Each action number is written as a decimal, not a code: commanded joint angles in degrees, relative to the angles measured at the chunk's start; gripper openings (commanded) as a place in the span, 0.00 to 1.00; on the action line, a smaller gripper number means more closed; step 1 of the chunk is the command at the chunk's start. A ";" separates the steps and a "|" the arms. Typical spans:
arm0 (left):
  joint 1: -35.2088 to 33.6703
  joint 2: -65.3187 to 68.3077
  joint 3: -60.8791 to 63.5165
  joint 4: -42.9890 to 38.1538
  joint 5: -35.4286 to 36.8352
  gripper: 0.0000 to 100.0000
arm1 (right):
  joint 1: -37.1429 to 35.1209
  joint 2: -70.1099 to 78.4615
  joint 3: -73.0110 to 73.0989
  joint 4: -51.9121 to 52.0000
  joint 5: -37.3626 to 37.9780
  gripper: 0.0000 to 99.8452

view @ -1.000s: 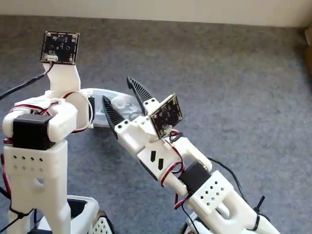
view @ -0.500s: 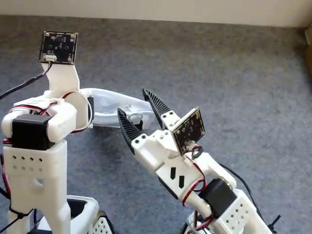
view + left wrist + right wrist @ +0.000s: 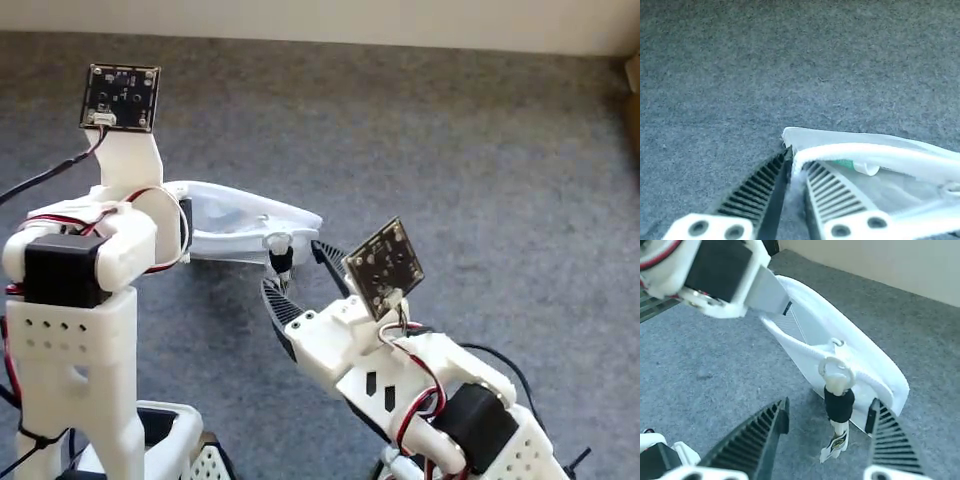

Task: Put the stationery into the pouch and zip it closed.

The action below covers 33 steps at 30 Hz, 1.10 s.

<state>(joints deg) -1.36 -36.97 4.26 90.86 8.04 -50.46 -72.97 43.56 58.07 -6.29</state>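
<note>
the left arm (image 3: pixel 75 350) and the right arm (image 3: pixel 345 345) are white printed plastic with black servo blocks (image 3: pixel 62 270) set into the joints, rows of small round holes in the shells, and red, black and white wires (image 3: pixel 410 350) looped along them. each wrist carries a small square black camera board (image 3: pixel 122 97). the right gripper (image 3: pixel 829 407) has two black ribbed fingers (image 3: pixel 750 440), and the left gripper (image 3: pixel 792 159) has two as well.

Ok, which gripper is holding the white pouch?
The left gripper, shut on one end of the white zip pouch; the right gripper is open, straddling the black-and-white zip pull.
</note>
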 commanded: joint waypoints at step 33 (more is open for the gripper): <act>0.75 -0.40 -0.04 -0.53 0.26 0.01 | 4.00 -0.48 13.93 -22.46 -0.97 0.14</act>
<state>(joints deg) -1.36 -36.97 5.23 90.86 8.04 -47.47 -72.97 56.22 39.78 -6.73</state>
